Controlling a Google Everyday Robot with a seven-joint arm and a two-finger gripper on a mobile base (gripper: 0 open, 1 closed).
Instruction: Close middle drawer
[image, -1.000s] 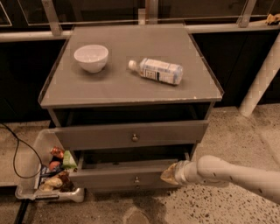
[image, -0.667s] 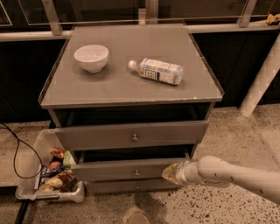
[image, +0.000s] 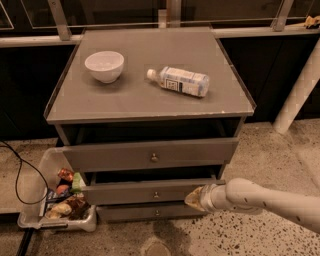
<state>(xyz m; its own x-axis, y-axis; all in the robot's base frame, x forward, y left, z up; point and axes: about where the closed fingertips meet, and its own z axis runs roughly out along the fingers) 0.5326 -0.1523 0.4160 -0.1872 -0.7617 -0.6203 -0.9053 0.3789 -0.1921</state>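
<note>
Gripper (image: 194, 199) set against right end of middle drawer (image: 140, 192) front panel; drawer seen slightly pulled out; how far gripper is opened cannot be told.

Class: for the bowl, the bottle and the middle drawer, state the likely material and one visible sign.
Bowl: probably glazed ceramic; white, smooth. Bottle: likely clear plastic, with printed label and white cap. Middle drawer: seemingly painted wood; flat matte grey, small metal-looking knob. The hand sits at its front's right end.
</note>
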